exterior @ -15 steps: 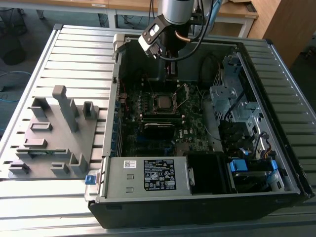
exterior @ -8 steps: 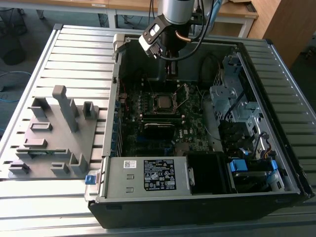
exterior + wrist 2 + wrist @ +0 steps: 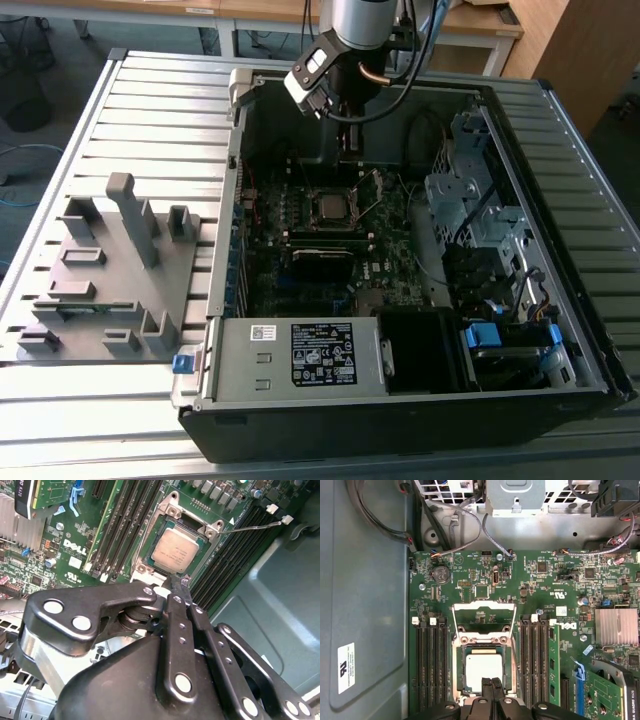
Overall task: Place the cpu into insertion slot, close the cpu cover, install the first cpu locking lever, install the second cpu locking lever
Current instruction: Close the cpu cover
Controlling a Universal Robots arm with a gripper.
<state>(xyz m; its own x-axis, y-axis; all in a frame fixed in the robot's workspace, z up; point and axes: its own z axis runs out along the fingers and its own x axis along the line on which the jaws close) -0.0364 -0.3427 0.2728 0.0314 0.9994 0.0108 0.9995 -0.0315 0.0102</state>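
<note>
The dull grey-brown square metal cpu (image 3: 175,550) is lying flat in the black, silver-rimmed square insertion slot (image 3: 461,667), near the green circuit board (image 3: 545,580) edge that runs along the bare case wall. The thin silver cut-out cpu cover (image 3: 484,605) is standing swung open, presumably to leave the socket free. The black gripper (image 3: 179,582) is hovering at the slot's rim, fingers pinched together on nothing, and a white printed sticker (image 3: 346,667) is showing on that wall.
</note>
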